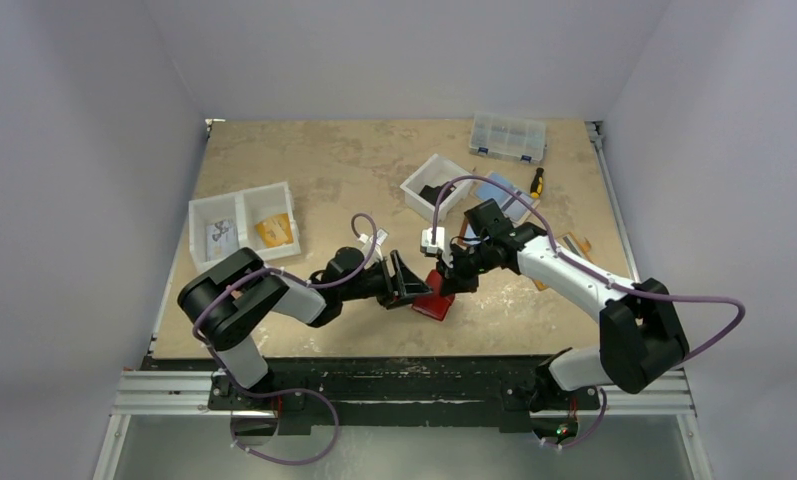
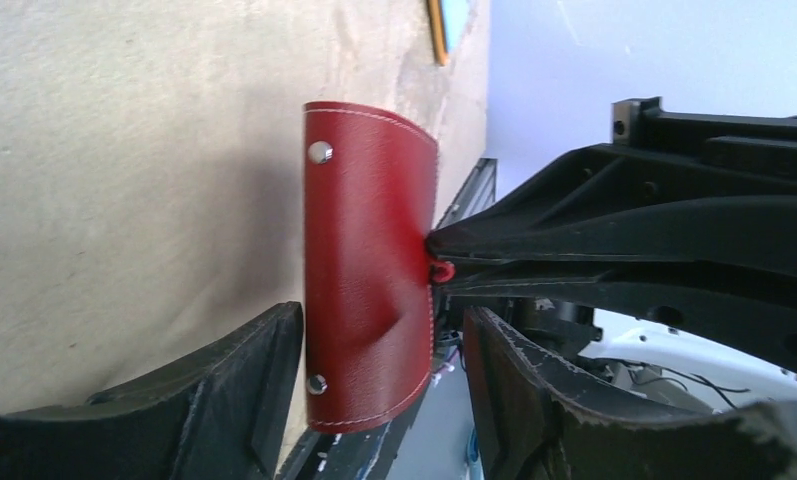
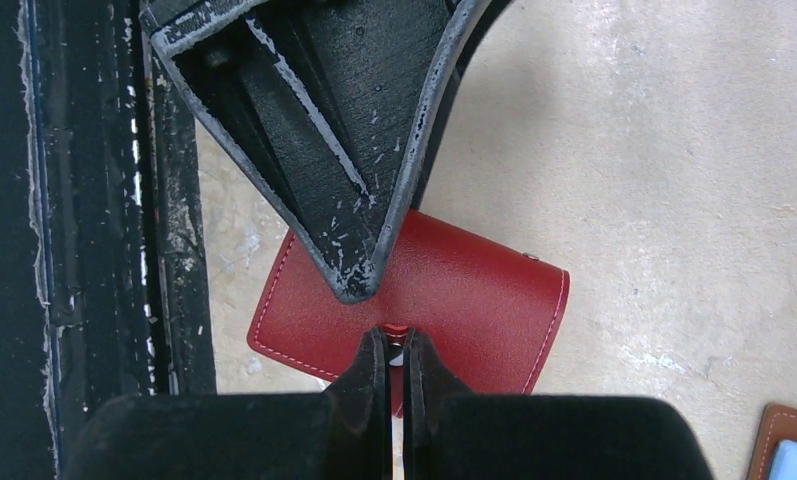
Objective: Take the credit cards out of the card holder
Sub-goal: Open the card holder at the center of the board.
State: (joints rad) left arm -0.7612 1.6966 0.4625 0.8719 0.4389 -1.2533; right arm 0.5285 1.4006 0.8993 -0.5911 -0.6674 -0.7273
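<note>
Closed card holder (image 3: 474, 290) lies flat, long axis slanting away from the black rail (image 3: 94, 250). Right gripper (image 3: 393, 345) pinches its strap tab (image 2: 441, 270); left gripper (image 2: 382, 320) gapes astride it.

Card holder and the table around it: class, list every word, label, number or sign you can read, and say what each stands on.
On the card holder: none; plain red cover with stitching and metal studs only.
On the items in the white tray: markings too small to read.
Elsewhere, in all three views: nothing legible.
</note>
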